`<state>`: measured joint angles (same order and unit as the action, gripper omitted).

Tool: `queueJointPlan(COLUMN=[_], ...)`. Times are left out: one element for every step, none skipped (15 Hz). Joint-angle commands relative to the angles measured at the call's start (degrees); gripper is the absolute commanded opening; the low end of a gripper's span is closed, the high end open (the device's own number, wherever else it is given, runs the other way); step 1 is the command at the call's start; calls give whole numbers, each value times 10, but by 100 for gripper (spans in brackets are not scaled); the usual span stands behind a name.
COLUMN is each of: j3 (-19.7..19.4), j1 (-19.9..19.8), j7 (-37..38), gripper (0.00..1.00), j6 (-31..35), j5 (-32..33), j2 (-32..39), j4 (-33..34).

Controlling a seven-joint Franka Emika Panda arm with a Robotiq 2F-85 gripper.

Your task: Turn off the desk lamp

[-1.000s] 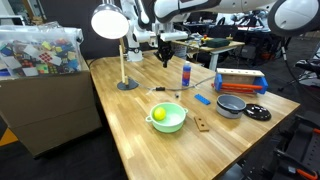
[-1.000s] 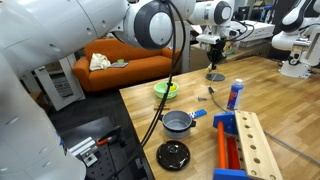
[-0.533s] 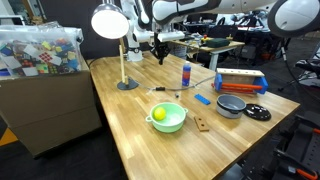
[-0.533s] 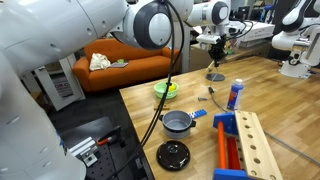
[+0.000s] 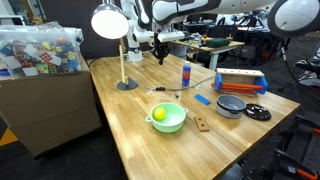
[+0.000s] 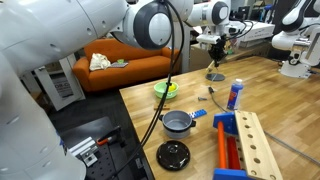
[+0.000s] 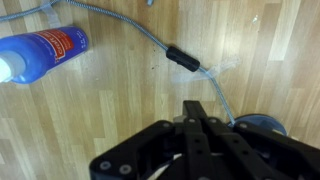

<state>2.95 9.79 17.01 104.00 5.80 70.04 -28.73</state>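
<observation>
Over the table [image 7: 90, 115], pincer [image 7: 200, 108] closed above cord switch [image 7: 182, 57], desk lamp [image 5: 109, 21] beside, blue bottle [image 7: 42, 52] near.

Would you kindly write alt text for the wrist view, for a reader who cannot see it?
The black gripper, fingers together, hangs over a wooden table, facing a black inline switch on a grey cable. A blue bottle sits upper left; the desk lamp's dark round base peeks in lower right.
</observation>
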Motion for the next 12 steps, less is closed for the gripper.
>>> queueJointPlan(j3=[1, 1, -4, -5, -6, -6, -6, -6, -6, -6, -6, -6], j1=[-1, -1, 1, 1, 2, 3, 3, 3, 4, 4, 4, 3], j7=[2, 3, 5, 7, 6, 6, 5, 4, 4, 3, 3, 2], gripper=[0, 0, 0, 0, 0, 0, 0, 0, 0, 0, 0, 0], j6=[6, 8, 10, 10, 8, 8, 8, 7, 7, 7, 6, 6], j5=[-2, -2, 3, 4, 5, 6, 6, 6, 7, 7, 7, 7], j2=[4, 6, 10, 14, 19, 24, 31, 36, 43, 48, 52, 56], j4=[3, 4, 5, 5, 5, 5, 6, 7, 7, 9, 10, 12])
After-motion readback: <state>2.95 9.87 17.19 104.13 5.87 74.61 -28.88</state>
